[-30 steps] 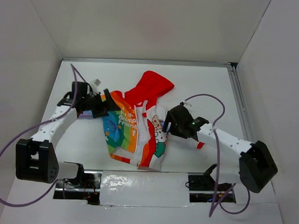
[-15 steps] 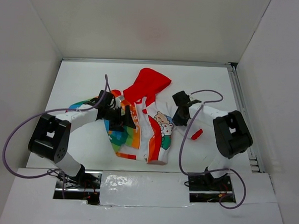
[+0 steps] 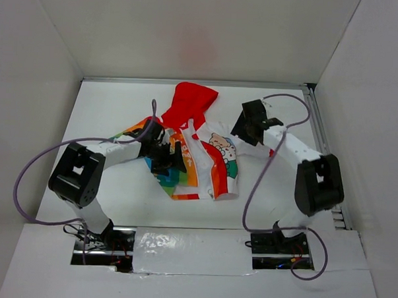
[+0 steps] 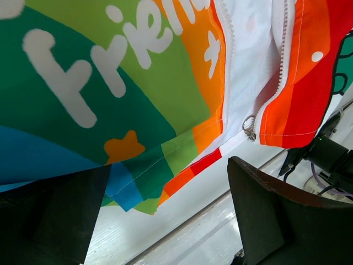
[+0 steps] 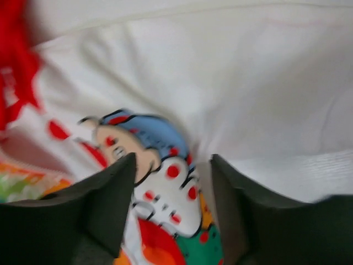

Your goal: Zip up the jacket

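Soft, floppy fabric is the big worry here. The zipper pull [image 4: 249, 128] is tiny and could easily be missed or slipped off when it gets grabbed. If the hem isn't pinned down while the pull is tugged, the whole jacket [image 3: 205, 162] would probably just get dragged and bunched up. And if the two front edges aren't lined up at the bottom first, the slider could end up run along one side only, or the white lining could get snagged in the zipper teeth [image 4: 284, 55].

As for looks: the jacket is laid open in the middle of the overhead view on the white table [image 3: 108, 112]. The red hood [image 3: 191, 102] points toward the top of the frame, and the rainbow panels are spread out and a bit rumpled. Nothing seems to be zipped. In the left wrist view the pull is seen hanging at the hem, right of centre, with the front edges parted.

The left gripper [image 4: 168, 165] is held at the striped "Friend" panel, fingers spread wide, nothing pinched. The right gripper [image 5: 172, 160] is moving quickly by the cartoon print [image 5: 160, 165] at the jacket's upper right, also released.
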Motion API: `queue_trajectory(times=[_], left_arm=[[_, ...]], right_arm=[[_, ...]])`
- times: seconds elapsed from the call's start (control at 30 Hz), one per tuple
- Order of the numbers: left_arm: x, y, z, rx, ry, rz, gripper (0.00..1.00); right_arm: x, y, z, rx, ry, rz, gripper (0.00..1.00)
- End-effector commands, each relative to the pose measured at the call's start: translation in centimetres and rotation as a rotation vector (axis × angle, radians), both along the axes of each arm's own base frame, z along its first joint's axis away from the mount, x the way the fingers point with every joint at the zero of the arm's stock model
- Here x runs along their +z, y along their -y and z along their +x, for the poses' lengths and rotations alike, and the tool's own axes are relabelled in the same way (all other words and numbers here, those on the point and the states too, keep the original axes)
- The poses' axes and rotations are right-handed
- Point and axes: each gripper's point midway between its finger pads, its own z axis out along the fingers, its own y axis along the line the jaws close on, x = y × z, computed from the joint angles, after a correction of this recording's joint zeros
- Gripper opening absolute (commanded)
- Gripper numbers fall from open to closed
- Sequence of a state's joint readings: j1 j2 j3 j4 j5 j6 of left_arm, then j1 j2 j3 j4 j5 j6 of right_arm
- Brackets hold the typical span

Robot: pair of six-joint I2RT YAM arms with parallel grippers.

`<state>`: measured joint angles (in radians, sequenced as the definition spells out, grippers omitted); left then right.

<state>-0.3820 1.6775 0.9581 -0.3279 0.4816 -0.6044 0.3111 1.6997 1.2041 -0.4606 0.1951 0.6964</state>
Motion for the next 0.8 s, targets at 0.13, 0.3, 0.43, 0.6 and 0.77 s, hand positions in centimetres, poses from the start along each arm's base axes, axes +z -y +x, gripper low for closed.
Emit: queue_trajectory(times=[0.13,0.3,0.43,0.6,0.77], left_arm=[[2.5,0.8,-0.8,0.04,0.037,0.109,0.99],[2.9,-1.6,-3.0,0.142,-0.022,0.246,0.99],[3.6,-2.0,-3.7,0.159,0.015,0.217,0.99],[1.8,-2.5,-3.5,0.181,-0.038,0.264,0.99],[0.1,-0.7,-2.5,0.122,-0.073,0.227,0.77]], right_arm=[[6.0,-5.2,-5.5,0.246,0.202,0.039,0.69],[5.5,-6.6,-7.3,0.285,0.199,0.058,0.68],[5.2,-7.7,-7.7,0.306,0.192,0.06,0.68],[4.8,-9.2,-8.4,0.346,0.182,0.067,0.68],[3.7,-10.5,-9.2,0.368,0.154,0.079,0.68]])
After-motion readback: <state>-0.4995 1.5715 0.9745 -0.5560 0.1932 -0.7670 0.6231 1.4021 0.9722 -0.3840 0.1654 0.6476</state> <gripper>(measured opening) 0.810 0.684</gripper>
